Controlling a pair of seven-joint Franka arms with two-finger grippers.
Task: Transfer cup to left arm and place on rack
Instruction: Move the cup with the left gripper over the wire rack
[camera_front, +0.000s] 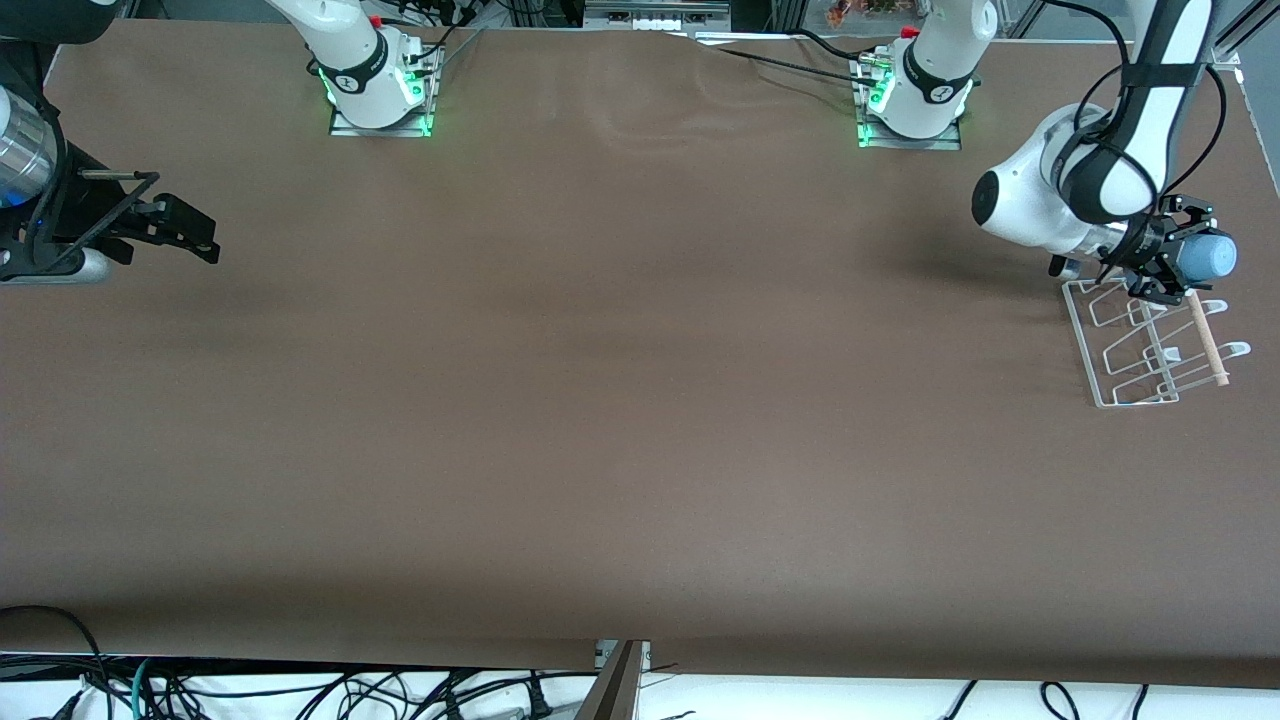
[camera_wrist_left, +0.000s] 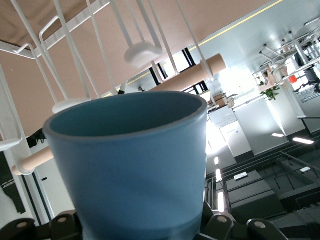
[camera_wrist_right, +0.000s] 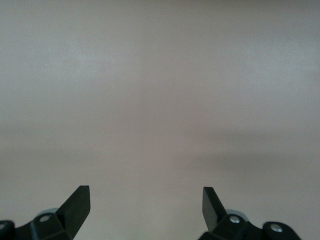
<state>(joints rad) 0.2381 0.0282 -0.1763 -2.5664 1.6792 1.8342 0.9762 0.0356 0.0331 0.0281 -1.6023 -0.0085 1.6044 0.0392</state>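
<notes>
Cup (camera_front: 1207, 257) base hidden in left gripper (camera_front: 1165, 262) (over rack (camera_front: 1140, 345))

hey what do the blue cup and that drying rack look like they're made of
The cup, held in the left pincer over the rack: probably plastic, an even light blue, smooth, softly matte wall. The rack: thin white wire, likely coated metal, with one pale rod that looks like bare wood.
</notes>
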